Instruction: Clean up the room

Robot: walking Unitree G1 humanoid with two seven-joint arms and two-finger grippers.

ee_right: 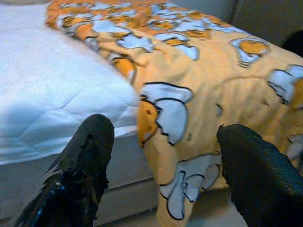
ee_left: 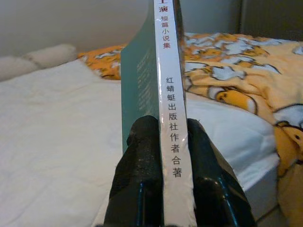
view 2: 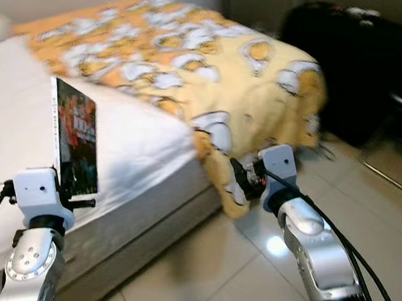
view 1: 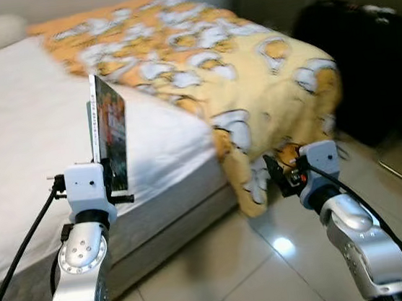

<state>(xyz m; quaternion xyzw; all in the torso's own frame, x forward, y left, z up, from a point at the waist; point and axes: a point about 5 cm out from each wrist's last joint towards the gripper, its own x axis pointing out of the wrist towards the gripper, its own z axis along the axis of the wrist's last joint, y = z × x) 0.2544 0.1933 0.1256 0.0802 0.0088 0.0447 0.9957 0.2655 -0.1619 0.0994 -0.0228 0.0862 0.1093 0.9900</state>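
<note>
Left wrist view: the left claw point(ee_left: 176, 156) pinches a thin paperback book point(ee_left: 165, 71) at its lower spine, holding it upright above the edge of the white mattress point(view 1: 18, 135). The book looks light and stiff but glossy, so a grip low across both covers seems soundest. The right claw point(ee_right: 165, 161) hangs wide and empty near the yellow patterned blanket point(view 1: 251, 79).

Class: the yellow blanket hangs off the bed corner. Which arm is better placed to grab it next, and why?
Right. The right gripper is open, facing the blanket; the left gripper is shut on a book.
</note>
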